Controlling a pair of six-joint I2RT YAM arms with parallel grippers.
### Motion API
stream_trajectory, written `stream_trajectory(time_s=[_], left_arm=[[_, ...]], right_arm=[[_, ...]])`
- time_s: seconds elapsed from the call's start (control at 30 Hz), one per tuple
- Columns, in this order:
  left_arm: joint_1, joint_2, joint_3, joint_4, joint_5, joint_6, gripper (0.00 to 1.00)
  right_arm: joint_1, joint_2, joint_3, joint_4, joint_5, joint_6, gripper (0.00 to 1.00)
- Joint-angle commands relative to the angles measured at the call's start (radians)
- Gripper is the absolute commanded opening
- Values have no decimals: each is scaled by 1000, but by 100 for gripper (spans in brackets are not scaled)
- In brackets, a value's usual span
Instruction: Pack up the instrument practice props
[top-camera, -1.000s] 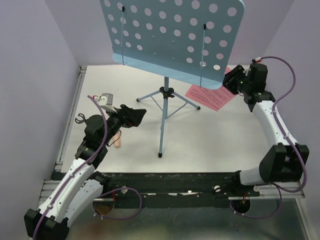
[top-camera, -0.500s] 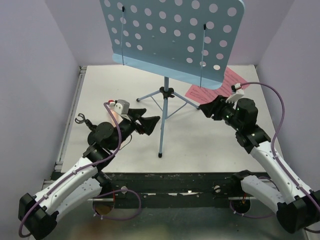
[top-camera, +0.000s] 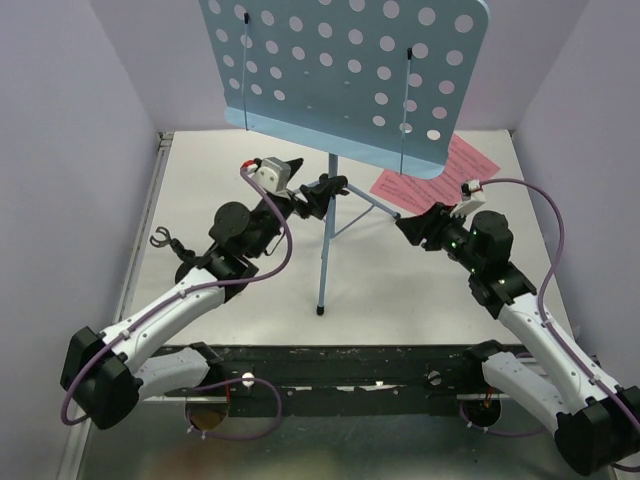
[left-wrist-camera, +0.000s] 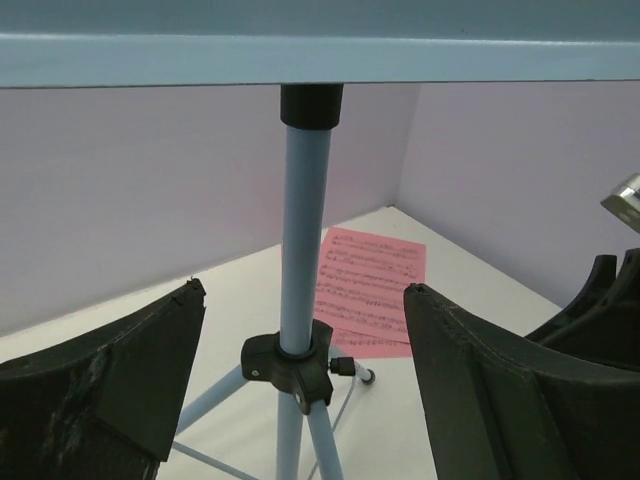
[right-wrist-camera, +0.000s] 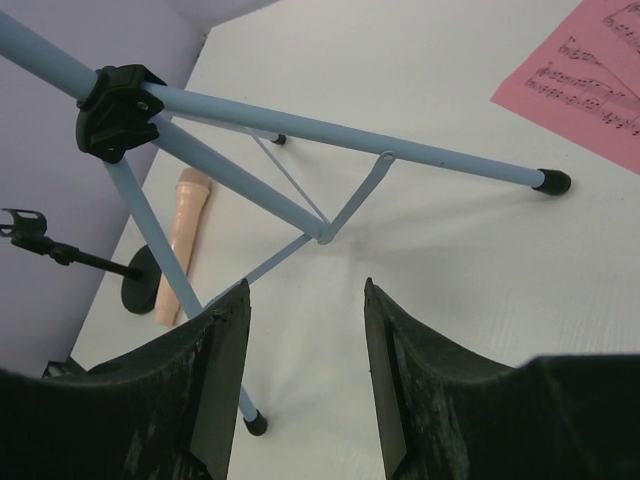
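Note:
The light-blue music stand (top-camera: 326, 240) stands mid-table on its tripod, its hole-dotted desk (top-camera: 340, 70) up high. My left gripper (top-camera: 312, 185) is open, its fingers either side of the pole (left-wrist-camera: 298, 250) just above the black hub (left-wrist-camera: 290, 365), not touching. My right gripper (top-camera: 412, 225) is open and empty, well above the table by the tripod's right leg (right-wrist-camera: 350, 135). Two overlapping pink sheet-music pages (top-camera: 430, 175) lie flat at the back right. The beige-pink microphone (right-wrist-camera: 185, 240) lies beside the black mic stand (right-wrist-camera: 135, 280) on the left; in the top view my left arm hides the microphone.
Purple walls (top-camera: 80, 120) close in the table on three sides. A black rail (top-camera: 340, 365) runs along the near edge with both arm bases. The mic stand's clip (top-camera: 160, 238) pokes out by the left edge. The tripod's near foot (top-camera: 320, 310) rests on the white tabletop.
My left gripper rose from beside the microphone to straddle the stand's pole at the hub. My right arm pulled back from the pink pages to the tripod's right leg.

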Motion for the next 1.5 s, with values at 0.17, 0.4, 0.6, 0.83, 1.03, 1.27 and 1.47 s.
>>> stream_trajectory(time_s=[0.17,0.4,0.6,0.83,1.03,1.27,1.47], left_arm=[[-8,207,80,216,-1,88,85],[-6,297,103,374,-46,134,72],[-6,348,131,420,-38,134,54],[-9,383,151,407,-29,117,50],[-9,385,159,376,-7,122,38],[-9,323,143,296,8,145,0],[-3,238,136,172,82,185,0]], right_arm=[[17,7,-16,117,-69,71,57],[25,53,4,137,-83,81,57],[27,61,2,149,-84,90,56],[28,67,25,133,-85,85,56],[30,79,44,154,-109,105,56],[46,148,120,154,-212,136,58],[59,271,150,287,-362,336,63]])
